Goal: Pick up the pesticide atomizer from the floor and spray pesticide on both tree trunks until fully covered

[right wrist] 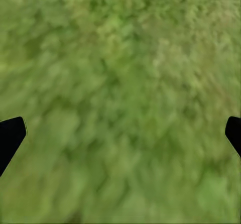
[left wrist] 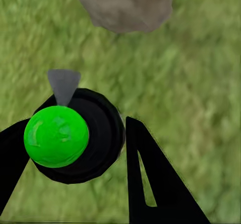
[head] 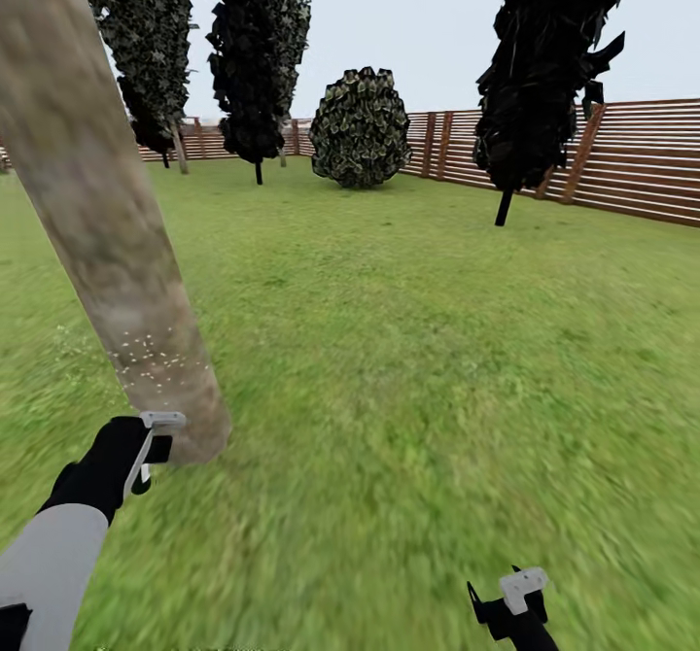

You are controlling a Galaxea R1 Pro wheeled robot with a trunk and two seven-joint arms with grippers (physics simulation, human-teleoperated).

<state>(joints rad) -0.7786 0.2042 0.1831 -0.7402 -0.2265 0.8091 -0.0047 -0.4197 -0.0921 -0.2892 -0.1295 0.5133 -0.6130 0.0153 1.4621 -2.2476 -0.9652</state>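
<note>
Left black two-finger gripper (head: 146, 457) low at the left of the head view, just beside the base of the thick pale grey-beige trunk mottled with brown (head: 97, 204). Trunk leans across the upper-left of that view, foot planted in the green grass lawn (head: 408, 359). Patch of fine pale specks on the trunk's lower part, just above the gripper.

Left wrist view: black fingers (left wrist: 155, 179) closed around a round black-bodied atomizer with a glossy bright green dome top (left wrist: 56, 136). One finger at each side of the body, both touching it. Small grey cone-shaped nozzle (left wrist: 64, 85) sticks out from the body toward the trunk base (left wrist: 125, 5). Nozzle and trunk near, apart, grass between.

Right black gripper (head: 513, 600) at the bottom right of the head view, hanging over bare grass, well apart from the trunk. Right wrist view: black fingertips (right wrist: 10, 136) at opposite edges, spread wide, nothing between them but lawn (right wrist: 120, 93).

Background in the head view: brown fence of horizontal wooden slats (head: 642, 160) along the far side, three narrow dark cypress-like trees (head: 549, 68), one rounded leafy bush (head: 361, 128) in front of the fence.
</note>
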